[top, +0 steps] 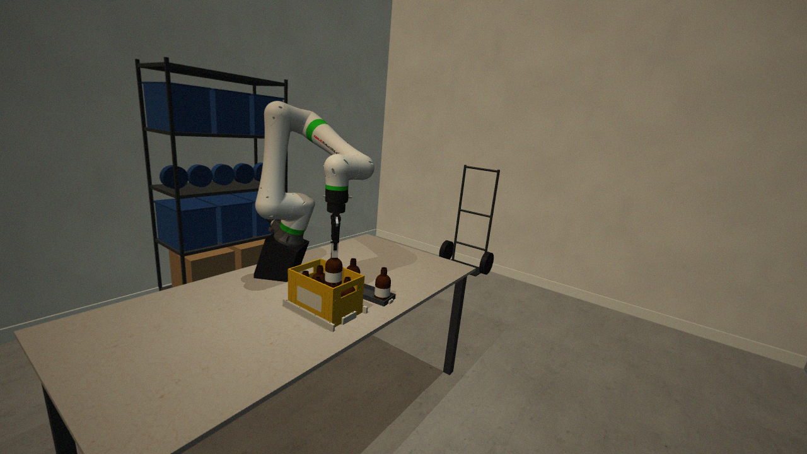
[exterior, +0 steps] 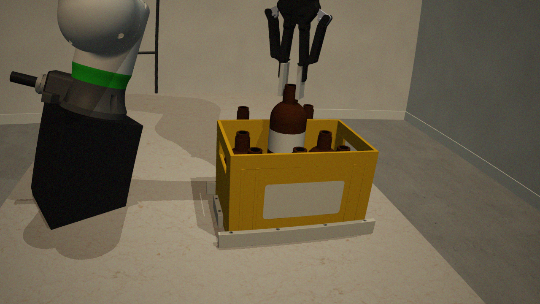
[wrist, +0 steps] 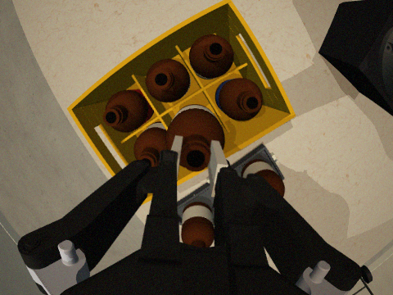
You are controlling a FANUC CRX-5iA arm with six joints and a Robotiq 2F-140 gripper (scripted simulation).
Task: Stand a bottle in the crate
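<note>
My gripper (exterior: 290,90) (wrist: 195,151) (top: 334,249) is shut on the neck of a brown bottle (exterior: 287,124) (wrist: 196,127) (top: 333,270) with a white label. It holds the bottle upright, partly lowered into the middle cell on the tray side of the yellow crate (exterior: 302,169) (wrist: 88,101) (top: 316,291). The bottle stands well higher than the others. Several brown bottles stand in the other cells, four of them (wrist: 211,54) (exterior: 241,139) at the corners. Two bottles (wrist: 198,224) (wrist: 265,176) stand on the grey tray (wrist: 257,154) (top: 373,296) behind the crate; both show in the top view.
The arm's black base (exterior: 81,158) (wrist: 360,49) stands left of the crate. The crate sits in a white bracket (exterior: 294,234). The table edge (top: 417,308) runs close to the tray. A shelf rack (top: 169,169) and a hand truck (top: 471,226) stand off the table.
</note>
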